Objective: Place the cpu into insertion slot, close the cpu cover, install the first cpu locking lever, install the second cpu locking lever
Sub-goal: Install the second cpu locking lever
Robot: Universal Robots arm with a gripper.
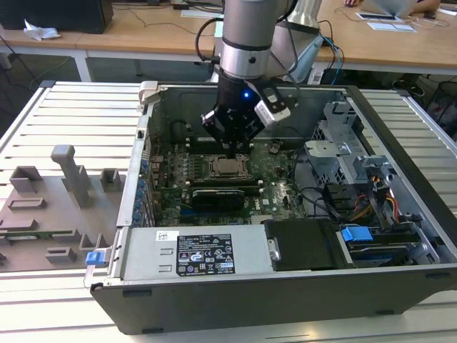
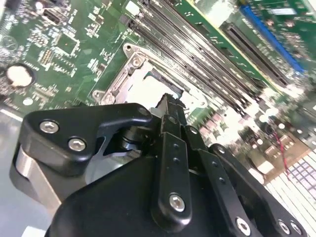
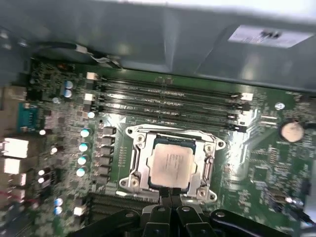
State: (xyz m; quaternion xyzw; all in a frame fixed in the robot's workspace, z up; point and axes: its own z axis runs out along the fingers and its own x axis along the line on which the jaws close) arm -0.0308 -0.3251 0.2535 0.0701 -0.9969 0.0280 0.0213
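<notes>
Pale silver cpu [image 3: 171, 166], silver cpu cover [image 3: 139, 160], green motherboard [image 3: 256, 163], black hand [image 3: 170, 197].

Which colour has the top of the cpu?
Pale silver-grey; the cpu shows best in the first wrist view.

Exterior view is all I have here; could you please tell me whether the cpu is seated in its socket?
Observer: Yes. In the first wrist view the cpu lies flat inside the socket, metal top up.
Operator: Thank you. Is the cpu cover down?
Observer: The cpu cover lies flat, framing the chip through its window.
Operator: And where is the gripper?
Observer: The gripper sits at the socket edge opposite the four memory slots.
</notes>
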